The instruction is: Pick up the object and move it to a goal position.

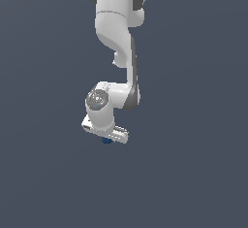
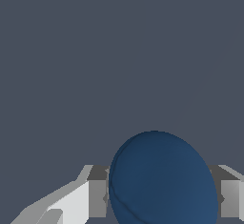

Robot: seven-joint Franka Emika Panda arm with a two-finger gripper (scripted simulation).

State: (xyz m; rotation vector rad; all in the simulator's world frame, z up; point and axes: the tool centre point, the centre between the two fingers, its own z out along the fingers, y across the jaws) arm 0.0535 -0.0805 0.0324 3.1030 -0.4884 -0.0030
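Well, arm: the white Panda arm (image 1: 118, 33) reaches down from the top of the exterior view, bends at a dark-edged elbow and ends in a rounded wrist with a grey disc on it.
Gripper: the gripper (image 1: 106, 138) hangs under that wrist, its pale bar-shaped body tilted, lower toward the exterior view's right.
Ball: the dark blue ball (image 2: 162, 180) sits right beneath the gripper body; from outside only a small blue sliver of it peeks out below the white bar.
Grip: in the wrist view the ball fills the space between the two fingers (image 2: 97, 197), with a grey pad pressed against each side of it, so the jaws look closed onto the ball.
Ball surface: plain and matte, with a faint curved seam near one edge.
Floor: the flat slate-grey ground (image 1: 193, 173) spreads out evenly in every direction in both views.
Height: I cannot tell from either view whether the ball touches the ground or hangs clear of it.
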